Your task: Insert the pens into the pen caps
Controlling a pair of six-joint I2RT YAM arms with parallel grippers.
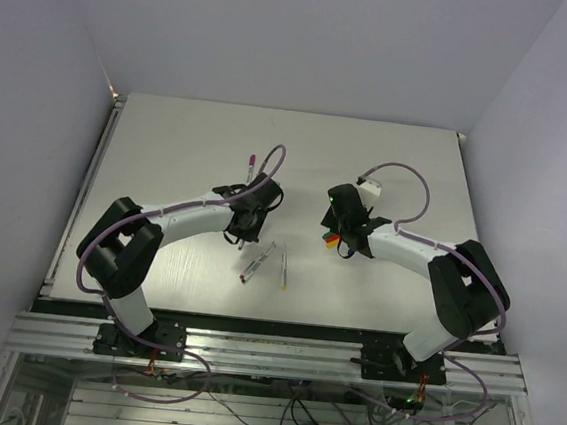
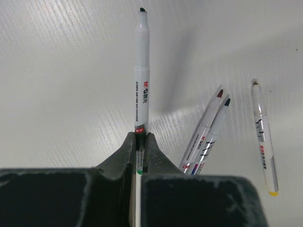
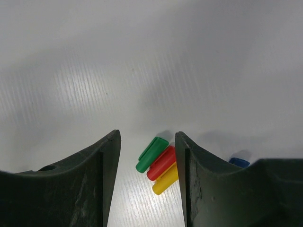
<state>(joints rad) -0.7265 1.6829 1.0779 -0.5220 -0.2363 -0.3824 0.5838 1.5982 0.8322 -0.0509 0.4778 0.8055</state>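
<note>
My left gripper (image 2: 141, 137) is shut on a white pen (image 2: 141, 71) with a dark tip and a green back end; the pen sticks straight out beyond the jaws, above the table. To its right lie a red-tipped pen (image 2: 204, 127) against a dark-blue-tipped pen (image 2: 217, 127), and a yellow-ended pen (image 2: 263, 142). My right gripper (image 3: 147, 142) is open just over a cluster of caps. The green cap (image 3: 152, 154) lies between the jaws. The red cap (image 3: 162, 163) and yellow cap (image 3: 165, 178) are below the right finger. A blue cap (image 3: 239, 161) peeks out beyond that finger.
In the top view a fifth pen (image 1: 252, 166) with a magenta end lies on the white table (image 1: 170, 141) beyond my left gripper (image 1: 242, 227). Loose pens (image 1: 257, 260) lie toward the near edge. My right gripper (image 1: 341, 236) is mid-table, with walls on three sides.
</note>
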